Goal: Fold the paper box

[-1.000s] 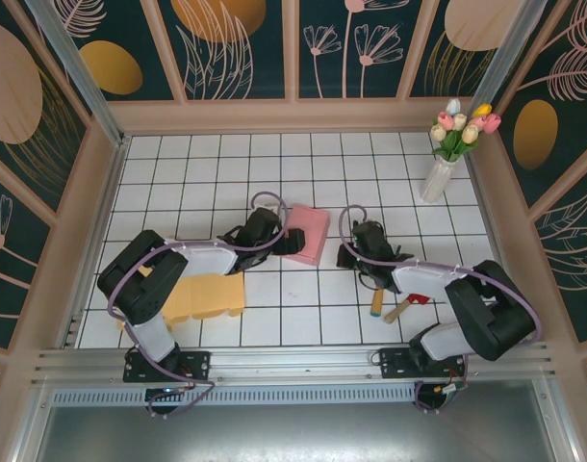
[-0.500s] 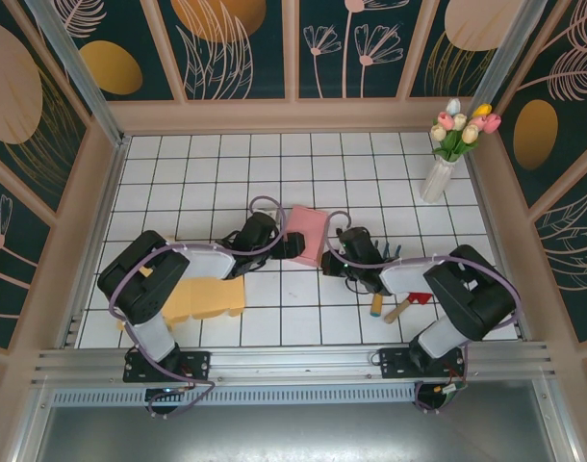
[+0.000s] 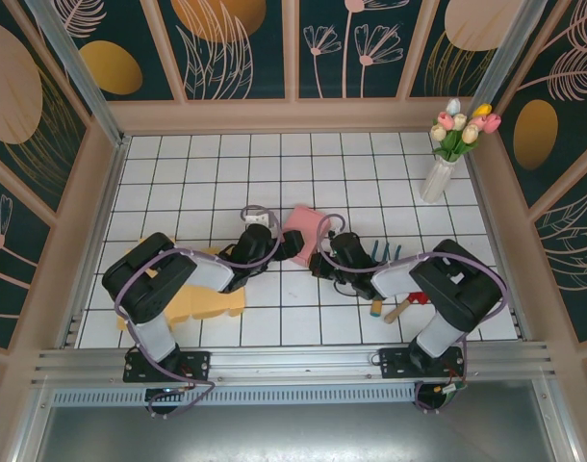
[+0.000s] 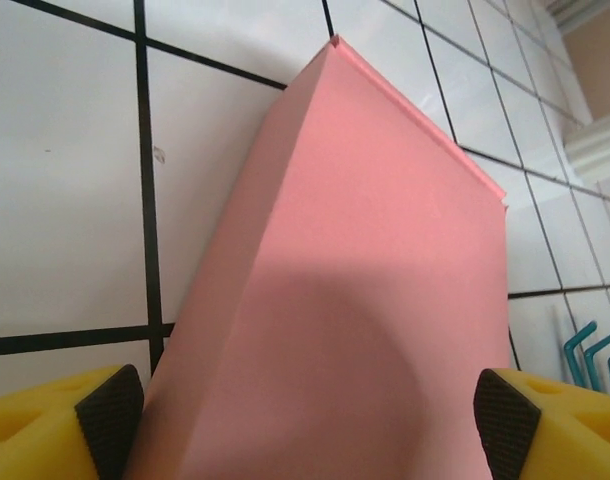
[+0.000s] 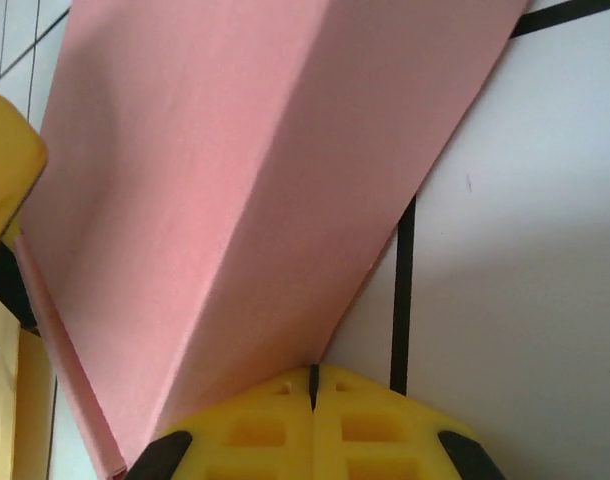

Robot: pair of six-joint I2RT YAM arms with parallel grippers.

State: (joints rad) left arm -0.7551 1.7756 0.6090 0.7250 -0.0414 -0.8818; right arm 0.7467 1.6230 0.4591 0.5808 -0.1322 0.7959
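Top external: the right gripper [image 3: 318, 262] has moved in against the pink paper box [image 3: 303, 224], which lies left of and nearer than the vase [image 3: 436, 180] holding tulips [image 3: 462, 125].

Left wrist: the left gripper [image 4: 305, 425] gapes wide, straddling the box; whether its pads touch is unclear.

Right wrist: closed fingertips [image 5: 275, 420] touch the box's edge, holding nothing.

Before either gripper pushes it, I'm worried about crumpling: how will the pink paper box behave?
The pink paper box is probably light and floppy: thin walls, partly flattened along a soft crease. It would likely slide on the glossy white tiled table rather than tip. The shut right gripper at its edge could easily dent it.
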